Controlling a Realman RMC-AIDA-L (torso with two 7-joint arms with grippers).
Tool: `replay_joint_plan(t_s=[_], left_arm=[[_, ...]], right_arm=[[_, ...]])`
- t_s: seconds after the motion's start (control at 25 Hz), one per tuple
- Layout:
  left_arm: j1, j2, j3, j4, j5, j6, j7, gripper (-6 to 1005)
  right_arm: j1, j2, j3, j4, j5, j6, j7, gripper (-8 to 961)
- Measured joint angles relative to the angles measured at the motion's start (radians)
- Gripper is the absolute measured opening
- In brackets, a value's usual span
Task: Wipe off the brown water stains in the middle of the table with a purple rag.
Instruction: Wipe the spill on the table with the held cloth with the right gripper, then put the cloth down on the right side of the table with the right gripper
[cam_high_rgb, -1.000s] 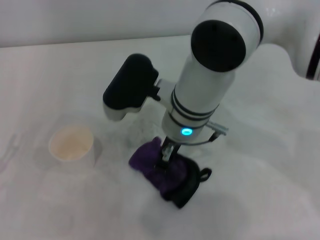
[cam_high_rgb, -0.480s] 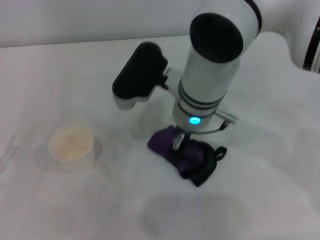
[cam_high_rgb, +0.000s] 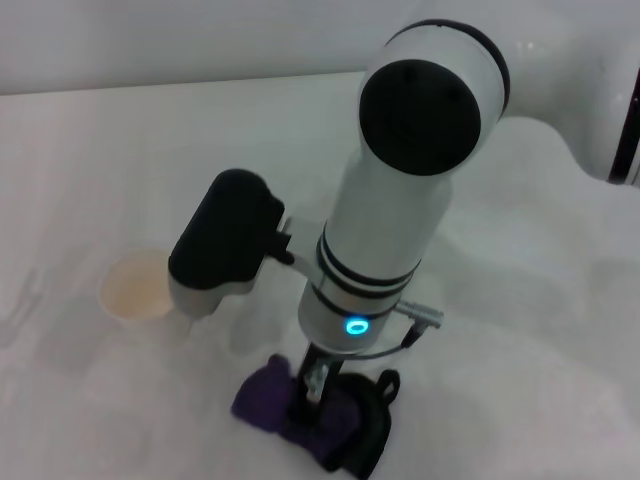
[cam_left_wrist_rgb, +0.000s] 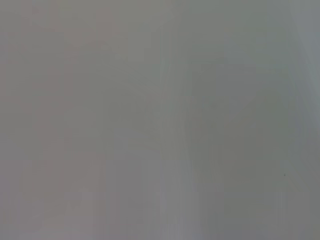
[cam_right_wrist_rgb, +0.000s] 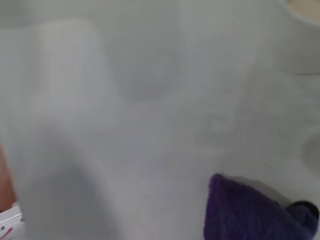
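Observation:
My right gripper (cam_high_rgb: 312, 392) points down near the front of the white table (cam_high_rgb: 520, 330) and is shut on the purple rag (cam_high_rgb: 262, 398), pressing it on the tabletop. The rag is bunched, with its black edge and loop to the right of the fingers. The rag also shows in the right wrist view (cam_right_wrist_rgb: 245, 212) on bare white tabletop. No brown water stain shows in any view; the arm and rag may hide it. The left gripper is out of view; its wrist view shows only a plain grey surface.
A cream-white paper cup (cam_high_rgb: 132, 290) stands left of the right arm, close to the black wrist camera housing (cam_high_rgb: 225, 240); its side also shows in the right wrist view (cam_right_wrist_rgb: 302, 45). Faint grey smudges mark the tabletop.
The right arm first dragged the rag back and to the right, then pulled it toward the front edge and to the left. The cup has not moved.

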Motion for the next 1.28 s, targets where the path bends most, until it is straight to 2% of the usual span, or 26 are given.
replay_joint_plan(t_s=[0.28,0.44,0.64,0.8,1.04,1.28], left_arm=[[0.0,0.001,0.0,0.021,0.0,0.0,0.021,888],[0.004,0.0,0.0,0.021,0.0,-0.001,0.027,888],[0.012,0.002,0.0,0.018,-0.006,-0.002,0.028,888],[0.012,0.002,0.0,0.017,-0.007,-0.003,0.028,888],[0.006,0.004,0.0,0.018,-0.008,-0.003,0.028,887],[-0.001,0.005,0.0,0.019,-0.008,-0.003,0.028,887]], right_arm=[[0.013,0.0,-0.01,0.072,-0.055,-0.054,0.003,97],[0.011,0.0,0.045,0.113,-0.157,-0.055,0.017,95],[-0.024,-0.004,0.179,0.091,-0.301,0.014,0.011,95],[-0.079,-0.009,0.304,0.053,-0.432,0.102,-0.006,95],[-0.173,-0.014,0.599,0.043,-0.588,0.19,-0.126,93],[-0.216,-0.018,0.798,0.059,-0.705,0.221,-0.213,92]])
